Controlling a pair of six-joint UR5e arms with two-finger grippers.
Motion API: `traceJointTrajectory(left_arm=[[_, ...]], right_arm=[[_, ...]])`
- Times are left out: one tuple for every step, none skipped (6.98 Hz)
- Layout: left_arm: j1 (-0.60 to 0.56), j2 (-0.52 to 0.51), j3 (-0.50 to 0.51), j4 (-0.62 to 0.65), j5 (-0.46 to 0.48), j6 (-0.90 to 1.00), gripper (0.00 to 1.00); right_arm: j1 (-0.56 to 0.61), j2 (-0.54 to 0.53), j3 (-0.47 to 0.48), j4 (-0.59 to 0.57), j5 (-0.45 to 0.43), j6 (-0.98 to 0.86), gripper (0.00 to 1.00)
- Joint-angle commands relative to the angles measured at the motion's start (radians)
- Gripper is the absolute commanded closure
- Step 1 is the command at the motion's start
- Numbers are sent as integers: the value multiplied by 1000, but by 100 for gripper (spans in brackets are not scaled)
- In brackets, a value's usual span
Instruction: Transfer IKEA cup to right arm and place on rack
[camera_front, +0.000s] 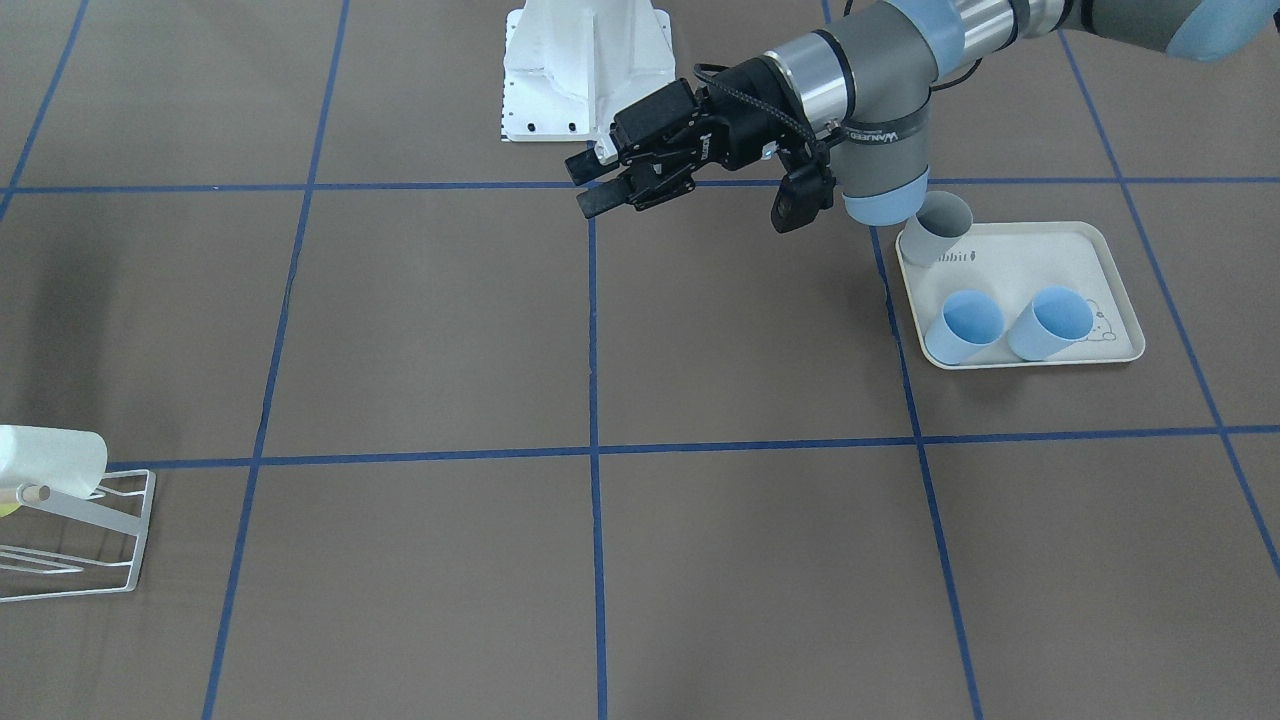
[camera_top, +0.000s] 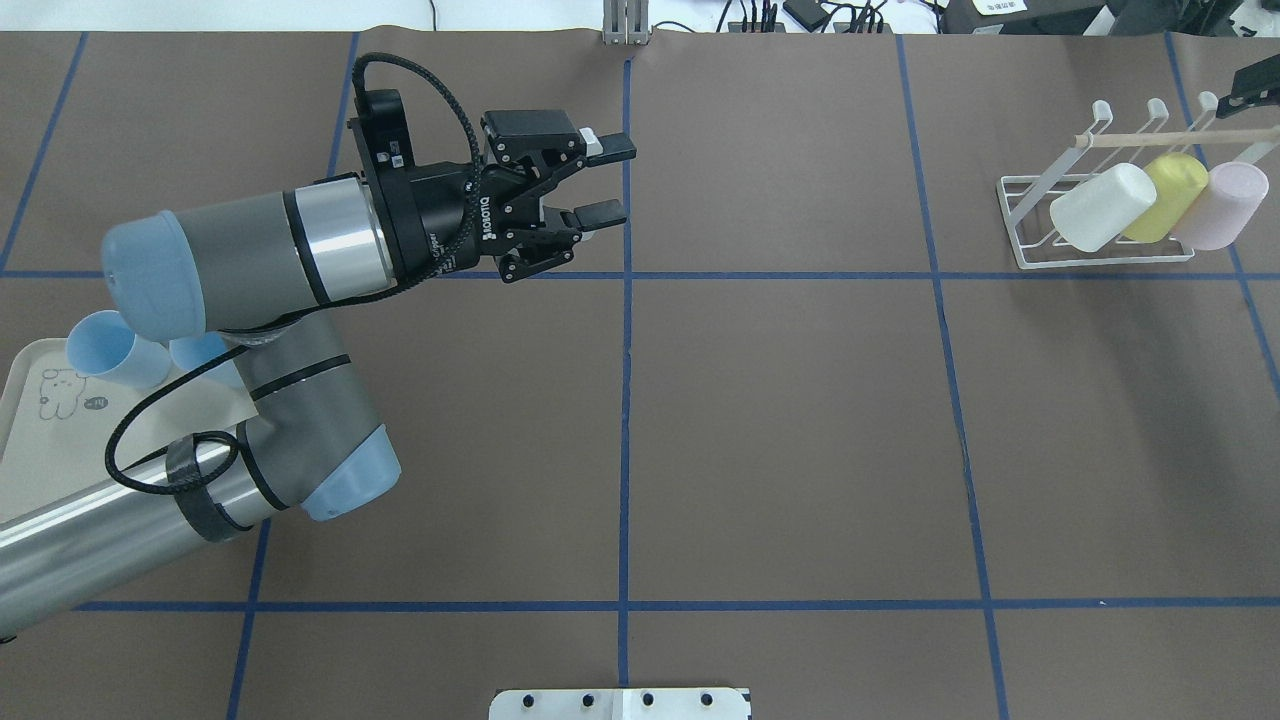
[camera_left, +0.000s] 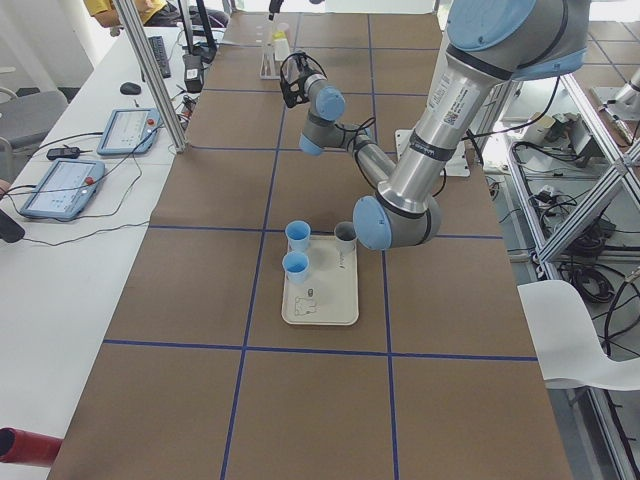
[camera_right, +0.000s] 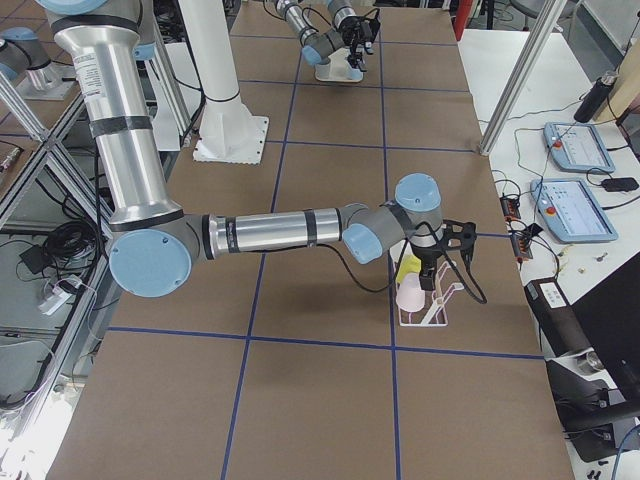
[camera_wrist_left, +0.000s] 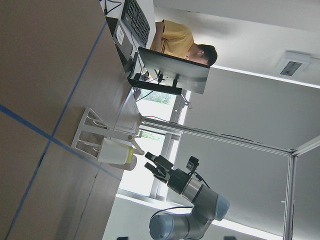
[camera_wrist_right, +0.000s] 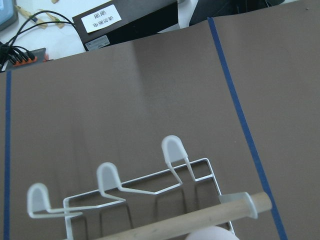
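Observation:
My left gripper (camera_top: 612, 180) is open and empty, held above the table's middle; it also shows in the front view (camera_front: 588, 187). Two blue cups (camera_front: 965, 325) and a grey cup (camera_front: 940, 228) stand on the cream tray (camera_front: 1100, 250) beside the left arm. The white wire rack (camera_top: 1100, 255) at the far right holds a white cup (camera_top: 1100, 205), a yellow cup (camera_top: 1165, 195) and a pink cup (camera_top: 1220, 205). My right gripper (camera_top: 1255, 85) hovers just over the rack, empty; in the left wrist view (camera_wrist_left: 152, 165) its fingers stand apart. The right wrist view shows the rack's bars (camera_wrist_right: 170, 150) and wooden peg (camera_wrist_right: 200, 217).
The robot's white base (camera_front: 585, 70) stands at the table's edge. An operator (camera_wrist_left: 175, 37) sits at a side desk with tablets (camera_left: 60, 185). Blue tape lines cross the brown table.

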Motion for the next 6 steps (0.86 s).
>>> traceJointTrajectory(left_arm=[[-38,103,-125,209,-5,201,31],[-49,216,-297,427,-21,359,28],[-64,337,-468,629,-24,553,22],[-84,432,-563,783,-22,713,18],[-119,527,-605,885,-24,895,16],[-149,648,-599,901,-21,1183,11]], right_arm=[[2,1,66,-11,7,9,0],[1,-22,101,-11,25,33,0],[2,-62,153,-8,69,59,0],[1,-111,204,-4,77,61,0],[1,-132,215,1,100,63,0],[1,-155,218,4,128,61,0]])
